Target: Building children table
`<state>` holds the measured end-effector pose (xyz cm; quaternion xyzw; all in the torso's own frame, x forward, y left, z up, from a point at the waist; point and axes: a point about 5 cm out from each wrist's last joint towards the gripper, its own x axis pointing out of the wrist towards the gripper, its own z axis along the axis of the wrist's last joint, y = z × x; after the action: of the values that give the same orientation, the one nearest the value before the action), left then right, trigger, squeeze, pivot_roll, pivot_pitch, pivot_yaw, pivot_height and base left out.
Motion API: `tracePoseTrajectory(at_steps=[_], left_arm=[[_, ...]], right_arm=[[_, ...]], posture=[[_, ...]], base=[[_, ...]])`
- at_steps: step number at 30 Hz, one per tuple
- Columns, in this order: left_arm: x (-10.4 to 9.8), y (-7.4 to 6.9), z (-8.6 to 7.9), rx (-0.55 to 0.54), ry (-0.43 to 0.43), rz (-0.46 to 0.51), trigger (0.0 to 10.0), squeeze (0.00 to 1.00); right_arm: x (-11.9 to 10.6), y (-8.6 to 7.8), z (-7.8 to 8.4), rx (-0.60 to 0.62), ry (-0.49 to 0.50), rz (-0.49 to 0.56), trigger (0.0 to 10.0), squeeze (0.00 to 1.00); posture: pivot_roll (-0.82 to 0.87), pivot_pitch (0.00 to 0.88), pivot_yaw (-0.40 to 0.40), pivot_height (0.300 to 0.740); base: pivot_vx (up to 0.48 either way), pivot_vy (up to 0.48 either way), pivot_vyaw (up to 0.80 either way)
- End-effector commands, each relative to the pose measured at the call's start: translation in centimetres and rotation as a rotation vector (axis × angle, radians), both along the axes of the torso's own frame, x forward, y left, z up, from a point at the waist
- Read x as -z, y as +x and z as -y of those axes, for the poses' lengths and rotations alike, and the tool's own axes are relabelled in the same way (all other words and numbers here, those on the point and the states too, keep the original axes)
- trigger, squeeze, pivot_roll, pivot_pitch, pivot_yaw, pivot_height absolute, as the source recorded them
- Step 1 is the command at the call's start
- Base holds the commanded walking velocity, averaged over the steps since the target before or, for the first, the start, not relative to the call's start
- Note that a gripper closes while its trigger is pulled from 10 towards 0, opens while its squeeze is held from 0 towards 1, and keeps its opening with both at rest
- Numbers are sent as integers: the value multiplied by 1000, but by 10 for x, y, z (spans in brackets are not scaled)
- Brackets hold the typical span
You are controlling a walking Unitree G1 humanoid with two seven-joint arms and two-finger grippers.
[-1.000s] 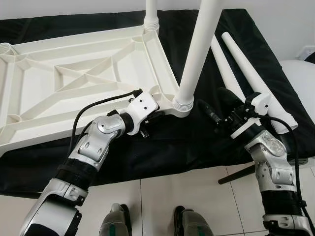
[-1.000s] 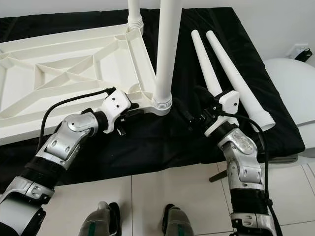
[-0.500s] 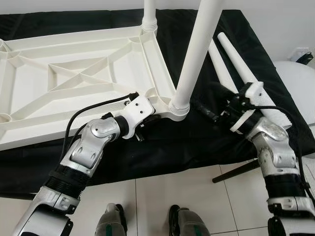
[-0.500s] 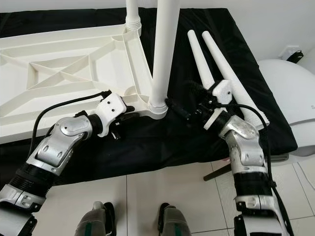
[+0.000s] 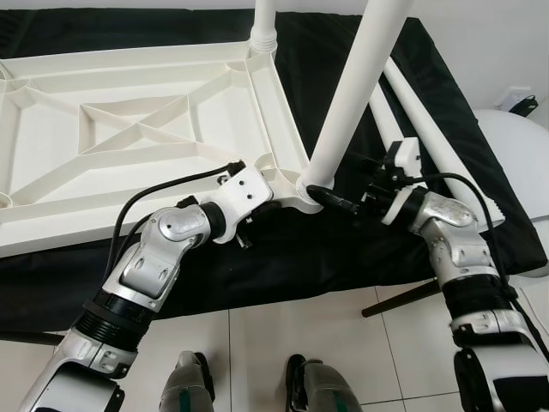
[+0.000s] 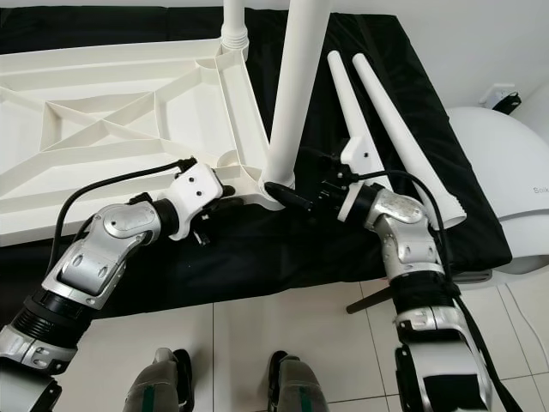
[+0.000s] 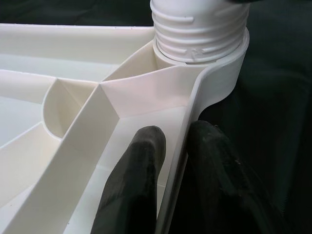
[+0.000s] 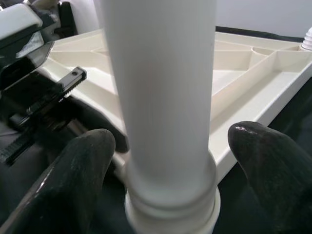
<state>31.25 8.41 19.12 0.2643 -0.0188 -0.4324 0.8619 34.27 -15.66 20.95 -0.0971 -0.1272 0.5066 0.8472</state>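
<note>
Lying upside down on the black cloth [image 5: 343, 249], white tabletop [image 5: 129, 163] has two legs screwed in upright. Left gripper [image 7: 170, 180] pinches the tabletop's rim wall beside the near leg [image 5: 347, 103] socket. Right gripper [image 8: 165, 161] is spread wide, fingers [image 8: 83, 170] either side of that leg's base, not touching. Two loose legs [image 6: 377, 112] lie just right.

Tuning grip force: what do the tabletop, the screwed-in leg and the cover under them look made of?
Tabletop: looks like moulded plastic, off-white and matte; thin ribs show underneath.
Screwed-in leg: seemingly the same plastic, smooth with slight sheen; moulded thread at its base.
Cover: black cloth, probably woven; dull, hanging over the edge.
</note>
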Motion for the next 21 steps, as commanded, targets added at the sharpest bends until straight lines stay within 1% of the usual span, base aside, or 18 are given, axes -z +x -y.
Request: tracePoseTrajectory(at_steps=[1,4,10,11,12,13,14,15,16,21], left_arm=[[12,-6,6,27,25,-53,10000,0],[11,-6,6,29,29,-50,10000,0],[13,-8,10,34,28,-62,10000,0],[13,-8,11,36,29,-63,10000,0],[13,-9,11,37,28,-64,10000,0],[13,-9,12,38,28,-65,10000,0],[14,-9,12,39,29,-66,10000,0],[14,-9,12,40,29,-67,10000,0],[14,-10,12,40,30,-69,10000,0],[15,-12,12,41,34,-76,10000,0]], right_arm=[[5,2,-2,-10,-19,-9,10000,0],[5,5,-3,-16,-17,-9,10000,0],[0,12,-12,-36,1,5,10000,0],[-1,13,-13,-38,3,10,4510,0],[-2,13,-14,-38,5,12,4118,0],[-3,14,-14,-38,5,15,3255,0],[-4,15,-14,-40,10,19,824,0],[-5,16,-14,-42,13,21,824,0],[-6,16,-15,-54,13,23,0,0],[-7,17,-18,-85,5,24,0,0]], posture=[[120,221,-85,740],[120,221,-85,740],[120,227,-82,740],[125,230,-82,740],[125,230,-82,740],[125,230,-82,740],[125,230,-80,740],[125,230,-80,740],[128,233,-79,740],[129,234,-78,740]], base=[[0,0,0],[0,0,0],[0,0,0],[0,0,0],[0,0,0],[0,0,0],[0,0,0],[0,0,0],[0,0,0],[0,0,0]])
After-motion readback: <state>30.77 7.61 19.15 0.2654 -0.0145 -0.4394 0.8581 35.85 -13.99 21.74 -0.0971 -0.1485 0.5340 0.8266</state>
